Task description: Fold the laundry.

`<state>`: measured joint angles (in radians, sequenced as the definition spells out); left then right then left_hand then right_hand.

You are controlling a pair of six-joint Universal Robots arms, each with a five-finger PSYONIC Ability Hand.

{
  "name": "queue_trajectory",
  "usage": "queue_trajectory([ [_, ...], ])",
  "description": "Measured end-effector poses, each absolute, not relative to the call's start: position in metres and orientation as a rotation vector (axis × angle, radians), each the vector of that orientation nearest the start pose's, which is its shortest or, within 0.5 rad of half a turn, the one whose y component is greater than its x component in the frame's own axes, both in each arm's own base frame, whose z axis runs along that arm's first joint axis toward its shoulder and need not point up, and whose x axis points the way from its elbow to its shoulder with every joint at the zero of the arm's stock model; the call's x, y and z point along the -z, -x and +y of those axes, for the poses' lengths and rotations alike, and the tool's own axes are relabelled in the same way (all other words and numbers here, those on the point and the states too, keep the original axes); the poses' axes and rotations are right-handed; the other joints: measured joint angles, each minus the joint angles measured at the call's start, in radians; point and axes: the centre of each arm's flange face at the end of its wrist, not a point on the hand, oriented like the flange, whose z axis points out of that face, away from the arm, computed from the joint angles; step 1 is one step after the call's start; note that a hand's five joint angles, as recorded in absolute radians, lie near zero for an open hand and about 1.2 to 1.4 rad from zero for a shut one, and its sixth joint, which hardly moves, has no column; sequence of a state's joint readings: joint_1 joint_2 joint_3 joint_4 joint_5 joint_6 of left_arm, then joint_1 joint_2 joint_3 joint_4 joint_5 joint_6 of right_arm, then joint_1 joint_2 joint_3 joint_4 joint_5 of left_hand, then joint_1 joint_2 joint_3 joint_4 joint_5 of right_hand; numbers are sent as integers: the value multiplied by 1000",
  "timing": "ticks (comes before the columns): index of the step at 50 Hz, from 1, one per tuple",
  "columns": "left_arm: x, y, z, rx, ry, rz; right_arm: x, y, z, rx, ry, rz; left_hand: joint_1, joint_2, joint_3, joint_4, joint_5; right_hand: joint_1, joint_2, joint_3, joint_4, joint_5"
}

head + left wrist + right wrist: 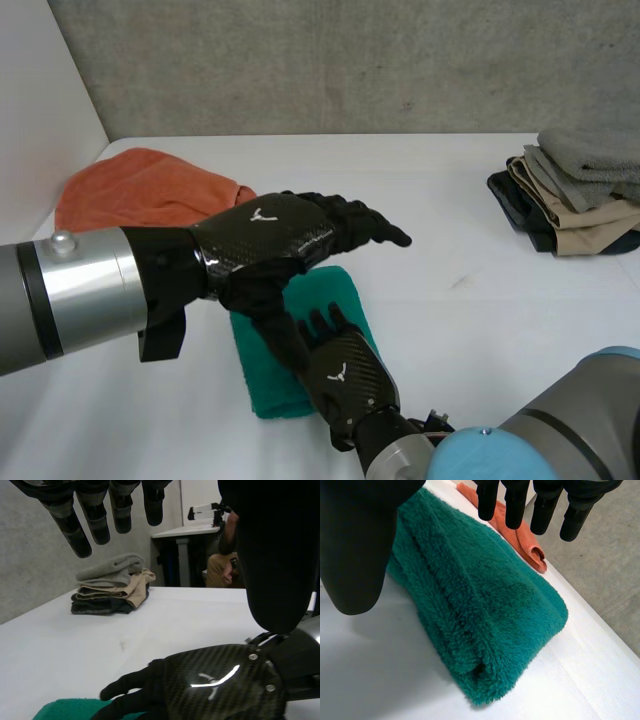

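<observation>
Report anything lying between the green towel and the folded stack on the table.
Nothing visible does: only bare table lies between the green towel and the folded stack. The orange towel lies on the other side.

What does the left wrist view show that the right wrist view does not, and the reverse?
The left wrist view adds the stack of folded clothes, a person seated in the background, the back of the right hand and the left hand with straight fingers. The right wrist view adds the orange towel and the folded layers of the green towel. Shared: the green towel and the white table.
</observation>
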<state>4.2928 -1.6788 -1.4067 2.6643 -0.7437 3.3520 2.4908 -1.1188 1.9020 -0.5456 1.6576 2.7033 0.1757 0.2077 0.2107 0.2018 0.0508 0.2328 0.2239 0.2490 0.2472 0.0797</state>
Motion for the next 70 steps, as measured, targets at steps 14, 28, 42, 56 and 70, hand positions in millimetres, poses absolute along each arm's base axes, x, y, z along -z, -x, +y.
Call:
queue_trajectory([
  [14,-293,293,-156,-1225,1142,-1714,-104,-349,-121,1885,1372,1809,0,0,0,0,0,128,117,116,117,124],
  [28,-294,293,-162,-1241,1089,-1714,-100,-360,-140,1912,1352,1811,0,0,0,0,0,260,257,241,246,203],
  [42,-297,288,-168,-1260,1054,-1726,-100,-372,-152,1923,1356,1787,0,0,0,0,0,231,233,214,210,181],
  [56,-298,285,-174,-1270,1007,-1729,-104,-378,-165,1940,1332,1775,0,0,0,0,0,825,944,925,945,889],
  [70,-320,279,-180,-1372,987,-1684,-182,-384,-224,2195,1094,1663,0,0,0,0,0,824,944,937,946,892],
])
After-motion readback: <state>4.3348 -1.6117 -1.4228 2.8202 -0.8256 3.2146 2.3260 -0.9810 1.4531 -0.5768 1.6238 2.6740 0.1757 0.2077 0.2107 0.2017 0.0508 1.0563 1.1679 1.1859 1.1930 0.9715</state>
